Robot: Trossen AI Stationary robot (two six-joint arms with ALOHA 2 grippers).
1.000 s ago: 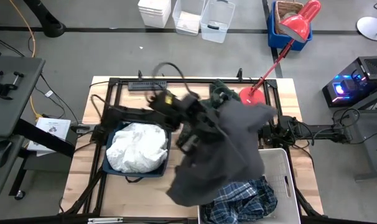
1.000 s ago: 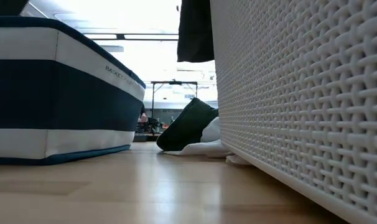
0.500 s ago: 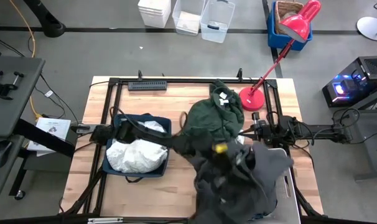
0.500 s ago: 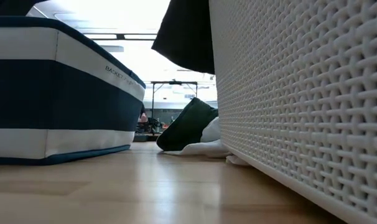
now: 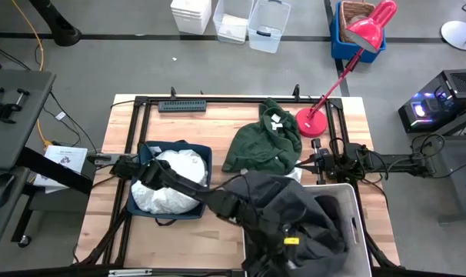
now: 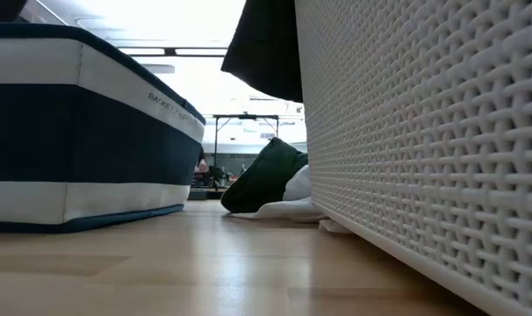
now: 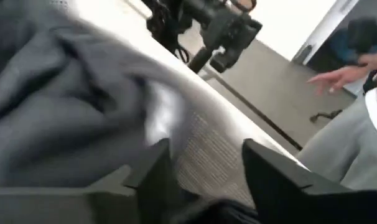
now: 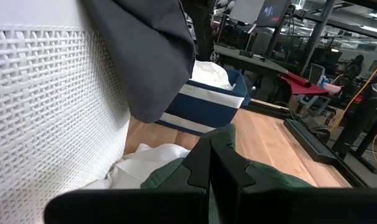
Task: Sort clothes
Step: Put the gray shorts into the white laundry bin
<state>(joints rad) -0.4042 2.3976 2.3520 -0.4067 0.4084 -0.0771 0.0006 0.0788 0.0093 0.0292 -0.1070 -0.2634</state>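
The dark grey jacket (image 5: 294,215) lies heaped in the white plastic bin (image 5: 354,201) at the near right. One flap (image 6: 266,48) hangs over the bin's wall. My left gripper (image 7: 204,155) stands open low over the bin, the jacket (image 7: 64,112) beside one finger. The dark green hoodie (image 5: 264,142) lies on the table on a white cloth piece (image 8: 151,162). More white cloth (image 5: 171,181) fills the navy bin (image 5: 141,206). My right gripper (image 8: 210,165) is shut, level, just right of the hoodie. My left gripper has nothing between its fingers but the bin's woven wall (image 7: 204,146) behind them. The jacket's folds lie right against one finger (image 7: 154,171); whether they touch it I cannot tell.
A red desk lamp (image 5: 314,115) stands at the far right of the table, and a black bar (image 5: 181,105) lies along the far edge. Beyond the table a person's hand (image 7: 344,74) shows. Bare wood lies between the two bins.
My left gripper has swung down and toward the table's near right corner, tipping from pointing steeply to nearly level. The jacket, which hung spread out above the table, has dropped into the white bin in a heap and covers the plaid shirt there.
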